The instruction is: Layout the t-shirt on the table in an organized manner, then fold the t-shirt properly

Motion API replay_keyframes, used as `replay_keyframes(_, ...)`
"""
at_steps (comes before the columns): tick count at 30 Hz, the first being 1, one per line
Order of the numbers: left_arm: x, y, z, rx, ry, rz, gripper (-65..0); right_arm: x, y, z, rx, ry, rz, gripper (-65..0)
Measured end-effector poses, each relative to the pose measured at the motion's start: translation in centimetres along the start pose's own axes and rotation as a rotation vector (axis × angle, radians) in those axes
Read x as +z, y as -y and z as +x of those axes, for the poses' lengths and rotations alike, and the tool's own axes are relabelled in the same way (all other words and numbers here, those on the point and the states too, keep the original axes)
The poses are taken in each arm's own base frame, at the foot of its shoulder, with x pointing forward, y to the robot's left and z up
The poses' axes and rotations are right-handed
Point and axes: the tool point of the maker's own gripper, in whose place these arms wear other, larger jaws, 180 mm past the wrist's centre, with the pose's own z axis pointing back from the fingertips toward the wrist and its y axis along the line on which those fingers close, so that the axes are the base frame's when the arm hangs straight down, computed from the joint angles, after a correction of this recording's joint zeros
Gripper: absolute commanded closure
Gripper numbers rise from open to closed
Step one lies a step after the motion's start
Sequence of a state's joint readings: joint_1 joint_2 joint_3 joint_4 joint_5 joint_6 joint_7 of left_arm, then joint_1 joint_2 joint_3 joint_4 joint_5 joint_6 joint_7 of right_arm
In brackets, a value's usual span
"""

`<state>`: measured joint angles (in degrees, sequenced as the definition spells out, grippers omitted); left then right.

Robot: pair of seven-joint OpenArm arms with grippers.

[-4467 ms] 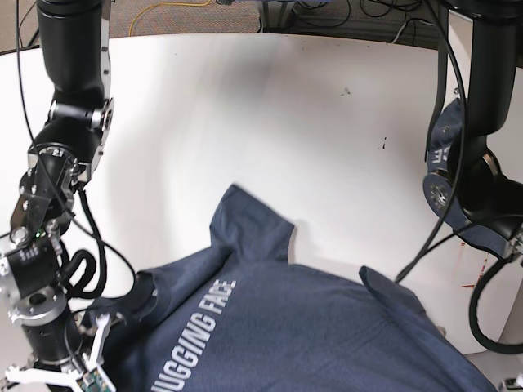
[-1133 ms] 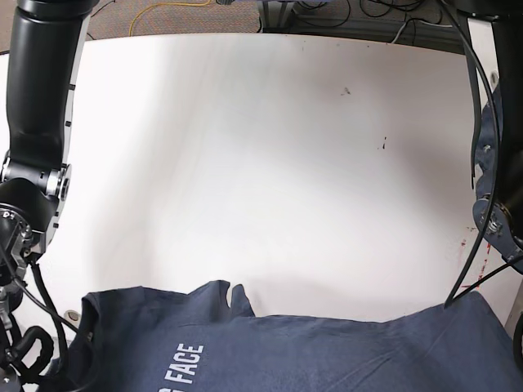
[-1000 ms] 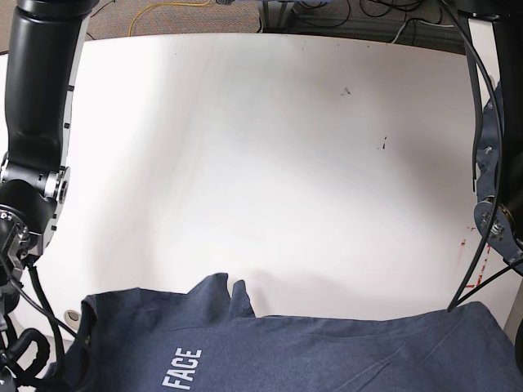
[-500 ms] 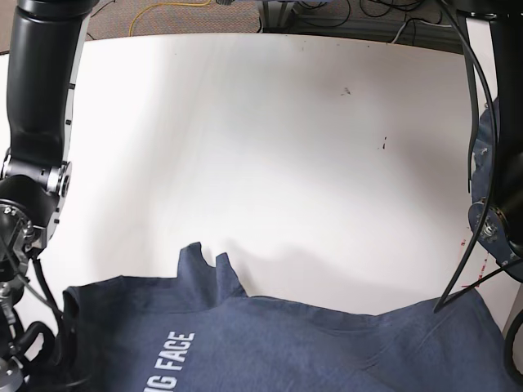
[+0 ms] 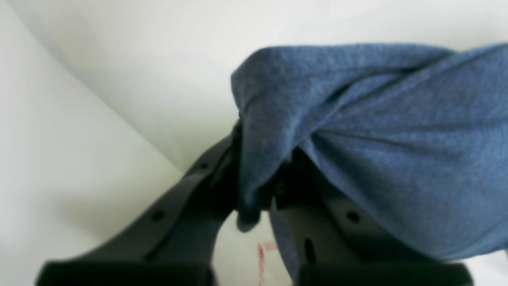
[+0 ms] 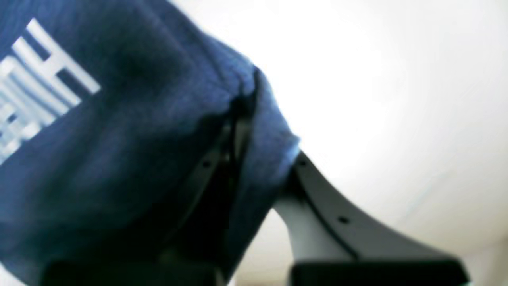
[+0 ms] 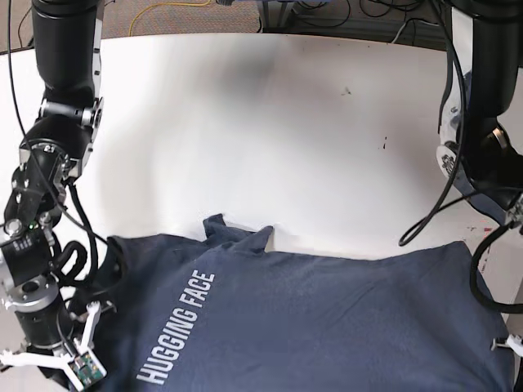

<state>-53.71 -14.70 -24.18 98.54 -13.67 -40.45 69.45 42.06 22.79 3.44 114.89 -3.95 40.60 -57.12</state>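
Around the work area, cables [image 7: 351, 10] trail past the far edge of the white surface [image 7: 245, 122], with a yellow cord [image 7: 167, 11] on the carpet beside them. A few dark specks [image 7: 346, 91] dot the far half, and a faint red mark [image 7: 482, 260] sits by the right edge in the base view. Both dark arms flank the cloth, their own black cables looping close to it.

The t-shirt [image 7: 327, 318] is dark blue with white "HUGGING FACE" lettering [image 7: 176, 328] running diagonally. It hangs from both tools above the near part of the surface, mostly spread, with a small bunched peak [image 7: 237, 235] at its far edge.

The left tool [image 5: 258, 186] is closed on a fold of the t-shirt [image 5: 377, 139]; the cloth wraps over and between its dark fingers [image 5: 190, 190], lifted above the surface [image 5: 79, 159]. The right tool [image 6: 254, 159] is likewise clamped on the t-shirt [image 6: 119, 139], fabric draped over one finger, the pale finger [image 6: 329, 222] bare beside it. This view is blurred, with part of the white lettering [image 6: 35, 87] showing.
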Motion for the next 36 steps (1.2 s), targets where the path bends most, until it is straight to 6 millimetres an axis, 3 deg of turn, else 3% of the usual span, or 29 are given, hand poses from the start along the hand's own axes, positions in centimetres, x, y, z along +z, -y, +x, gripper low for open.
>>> replay_keyframes(6,1.9,1.7,-5.8,-0.02,-0.123,0.016,-1.7,0.7,-4.2,-4.3,-0.092,-0.074,0.082,0.0)
replay_keyframes(13,4.8,4.1,-13.0,0.047,-0.242,-0.038,-1.5,2.5,-8.4,-10.9,-0.175,-0.249,0.145,0.0)
replay_keyframes(18,7.7,5.6,-20.0,0.137,-0.407,-0.077,-1.5,4.2,-12.0,-13.8,-0.238,-0.316,0.214,0.0)
replay_keyframes(21,10.0,6.0,-23.1,0.161,-0.481,-0.081,-1.5,5.6,-14.8,-15.6,-0.266,-0.372,0.269,0.0)
replay_keyframes(24,12.5,6.2,-25.6,0.178,-0.537,-0.083,-1.5,7.4,-16.7,-17.8,-0.315,-0.43,0.299,0.0)
replay_keyframes(29,15.6,6.3,-28.9,0.19,-0.634,-0.092,-1.5,10.2,-17.8,-21.6,-0.336,-0.577,0.285,0.0)
replay_keyframes(33,17.2,6.5,-30.1,0.197,-0.67,-0.111,-1.5,11.3,-19.5,-22.1,-0.335,-0.594,0.335,0.0)
replay_keyframes(36,17.3,6.1,-30.1,0.189,-0.674,-0.108,-1.5,11.2,-19.9,-21.8,-0.345,-0.586,0.345,0.0)
